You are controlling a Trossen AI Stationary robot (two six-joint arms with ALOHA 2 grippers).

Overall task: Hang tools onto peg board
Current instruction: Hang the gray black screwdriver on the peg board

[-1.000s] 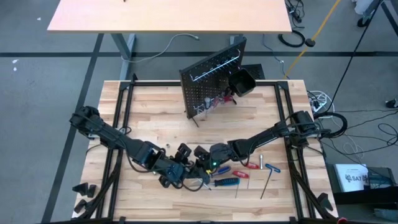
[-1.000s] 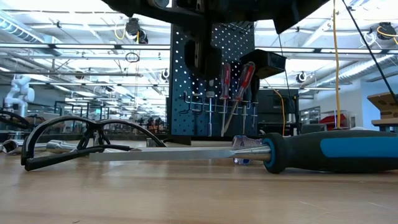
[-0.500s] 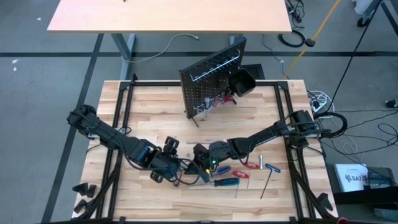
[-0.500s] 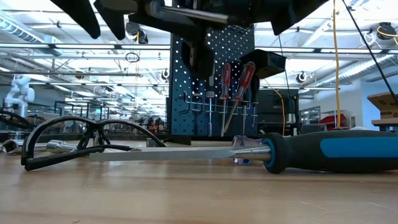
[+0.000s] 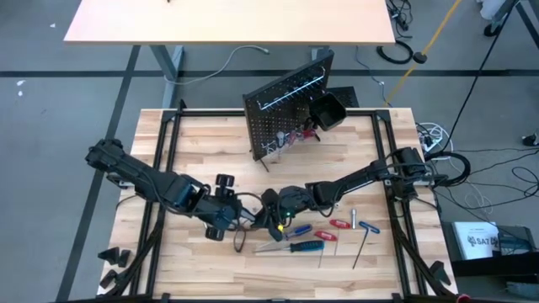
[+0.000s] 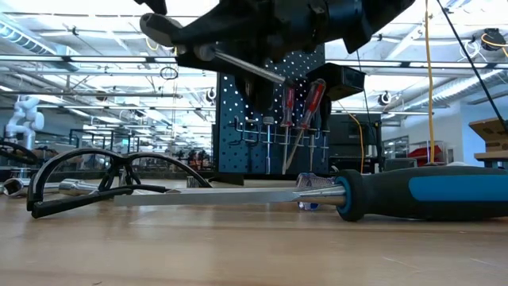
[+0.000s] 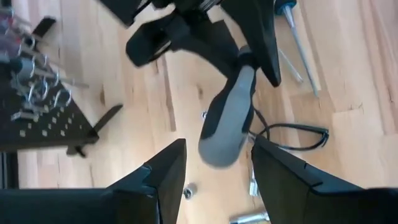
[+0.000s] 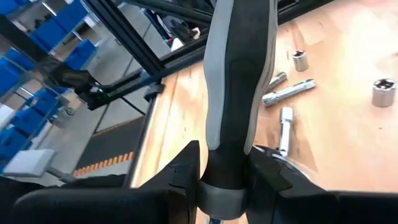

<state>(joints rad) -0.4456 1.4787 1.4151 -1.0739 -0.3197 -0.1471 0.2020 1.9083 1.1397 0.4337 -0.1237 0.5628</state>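
A tool with a black and grey handle (image 8: 236, 81) hangs above the table's near middle, and my right gripper (image 5: 271, 212) is shut on it. My left gripper (image 5: 240, 210) is open. Its fingers (image 7: 165, 171) stand on either side of the handle's free end (image 7: 221, 146), with a clear gap on one side. The peg board (image 5: 282, 114) stands upright at the far middle, with red-handled screwdrivers (image 6: 313, 99) hanging on its hooks. My right gripper pinches the handle between its two fingers (image 8: 186, 171), at the end by the grey collar (image 8: 217, 199). It comes from the table's right side, slanting a little down. The handle runs on past the fingertips toward my left gripper, clear of the table. My left gripper: I cannot tell whether one finger touches the handle's free end.
On the near table lie a blue and black screwdriver (image 5: 303, 247), small red-handled ones (image 5: 327, 236), a hex key (image 5: 362, 248) and a pair of black-framed glasses. Sockets (image 8: 382, 90) and silver bits (image 8: 289, 90) lie nearby. A black bin (image 5: 327, 111) hangs on the board.
My left gripper has drawn back toward the table's left edge and risen, rolling as it went. My right gripper has rolled about its own line. The held handle lay nearly level half a second ago and now slants.
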